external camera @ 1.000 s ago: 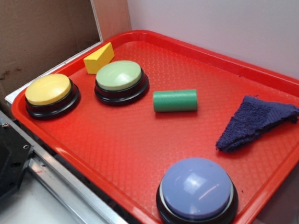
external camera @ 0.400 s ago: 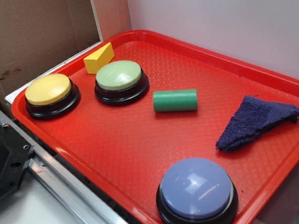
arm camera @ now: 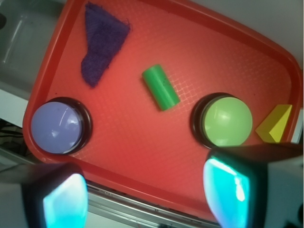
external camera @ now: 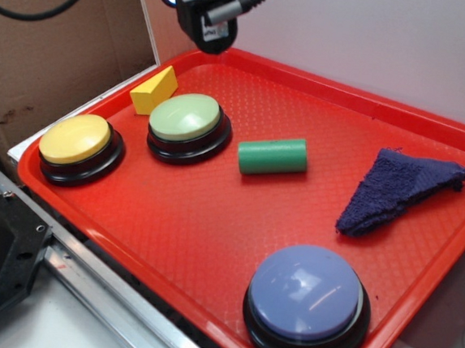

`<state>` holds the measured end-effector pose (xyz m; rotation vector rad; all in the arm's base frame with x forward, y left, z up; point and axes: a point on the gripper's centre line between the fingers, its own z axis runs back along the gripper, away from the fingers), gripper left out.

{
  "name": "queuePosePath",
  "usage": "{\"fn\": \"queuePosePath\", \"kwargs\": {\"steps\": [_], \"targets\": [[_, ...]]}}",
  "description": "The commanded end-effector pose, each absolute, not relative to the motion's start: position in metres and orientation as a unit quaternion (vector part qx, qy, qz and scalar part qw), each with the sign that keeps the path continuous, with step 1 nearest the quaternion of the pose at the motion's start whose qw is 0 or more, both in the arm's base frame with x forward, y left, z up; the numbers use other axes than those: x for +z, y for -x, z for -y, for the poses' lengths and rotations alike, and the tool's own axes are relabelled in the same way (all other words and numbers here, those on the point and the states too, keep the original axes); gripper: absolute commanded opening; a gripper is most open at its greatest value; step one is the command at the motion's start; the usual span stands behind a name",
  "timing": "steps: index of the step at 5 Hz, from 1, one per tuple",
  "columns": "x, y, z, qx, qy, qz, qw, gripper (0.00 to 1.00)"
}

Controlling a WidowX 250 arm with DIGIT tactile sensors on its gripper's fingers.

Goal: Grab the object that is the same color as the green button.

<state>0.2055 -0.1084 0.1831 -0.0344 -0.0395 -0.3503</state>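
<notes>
The green cylinder (external camera: pixel 272 156) lies on its side near the middle of the red tray (external camera: pixel 204 220), just right of the pale green dome button (external camera: pixel 185 119). The wrist view shows the cylinder (arm camera: pixel 161 87) and the green button (arm camera: pixel 227 119) far below. My gripper (arm camera: pixel 147 190) is open and empty, its two cyan-lit fingers (arm camera: pixel 227 190) wide apart, high above the tray's edge. In the exterior view only the arm's end (external camera: pixel 204 13) shows at the top, above the tray's far left rim, well away from the cylinder.
A yellow wedge (external camera: pixel 154 90) and a yellow button (external camera: pixel 75 139) sit at the tray's left. A large blue-purple button (external camera: pixel 307 294) is at the front right and a dark blue cloth (external camera: pixel 398 191) at the right. Cardboard (external camera: pixel 48 52) stands at the left; a metal rail (external camera: pixel 108 293) runs along the front.
The arm's end has come into the exterior view at the top, above the tray's far left rim. The things on the tray have not moved.
</notes>
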Motion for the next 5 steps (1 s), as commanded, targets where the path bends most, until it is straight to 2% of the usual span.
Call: {"fn": "queuePosePath", "kwargs": {"steps": [1,2,3,4,5], "targets": [[0.181,-0.193,0.1,-0.192,-0.006,0.04,0.981,1.0],[0.162,-0.216,0.081,-0.185,-0.023,0.024,0.982,1.0],[0.133,-0.24,0.067,-0.198,-0.025,-0.002,0.98,1.0],[0.1,-0.259,0.064,-0.218,-0.028,-0.029,0.975,1.0],[0.068,-0.267,0.073,-0.246,-0.023,-0.047,0.968,1.0]]}}
